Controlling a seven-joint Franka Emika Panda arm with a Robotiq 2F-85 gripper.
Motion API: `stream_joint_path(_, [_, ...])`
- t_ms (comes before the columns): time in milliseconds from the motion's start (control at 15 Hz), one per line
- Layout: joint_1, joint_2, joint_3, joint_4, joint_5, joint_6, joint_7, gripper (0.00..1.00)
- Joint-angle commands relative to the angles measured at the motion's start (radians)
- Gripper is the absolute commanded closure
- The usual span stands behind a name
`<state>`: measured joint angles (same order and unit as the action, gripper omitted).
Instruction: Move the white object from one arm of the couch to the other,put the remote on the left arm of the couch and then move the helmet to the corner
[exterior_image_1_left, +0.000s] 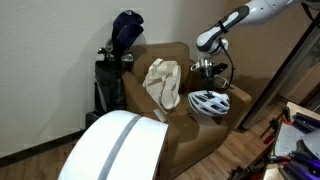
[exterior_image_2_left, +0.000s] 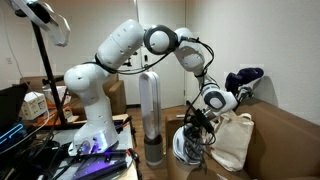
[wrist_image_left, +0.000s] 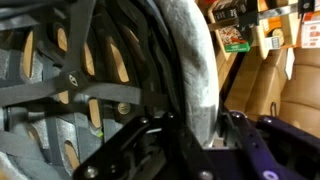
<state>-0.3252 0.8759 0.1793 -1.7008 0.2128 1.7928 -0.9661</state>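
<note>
White helmet (exterior_image_1_left: 209, 101) hangs above the couch (exterior_image_1_left: 195, 135) seat, rim clamped in the jaws of the gripper (exterior_image_1_left: 205, 74) (wrist view confirms); corner move still undone, remote unseen, small white object on a couch arm.

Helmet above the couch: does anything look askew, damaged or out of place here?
The helmet looks tipped up above the couch because the pincer grips its rim; the wrist view shows its dark inside and straps. A cream bag lies crumpled against the backrest. No spill or damage shows.
</note>
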Motion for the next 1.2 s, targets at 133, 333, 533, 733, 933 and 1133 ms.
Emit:
stream_joint_path(133, [0.025,0.073,-0.031,0.118,0.019,-0.166,-0.107,0.65])
stream_joint_path(333, [0.024,0.122,-0.031,0.179,0.018,-0.229,-0.137,0.9])
stream_joint_path(533, [0.008,0.209,-0.016,0.291,0.013,-0.423,-0.195,0.9])
stream_joint_path(733, [-0.002,0.292,-0.021,0.414,0.007,-0.603,-0.27,0.9])
stream_joint_path(933, [-0.004,0.395,-0.025,0.568,-0.004,-0.776,-0.363,0.9])
stream_joint_path(1133, [0.012,0.369,-0.05,0.519,0.009,-0.753,-0.37,0.65])
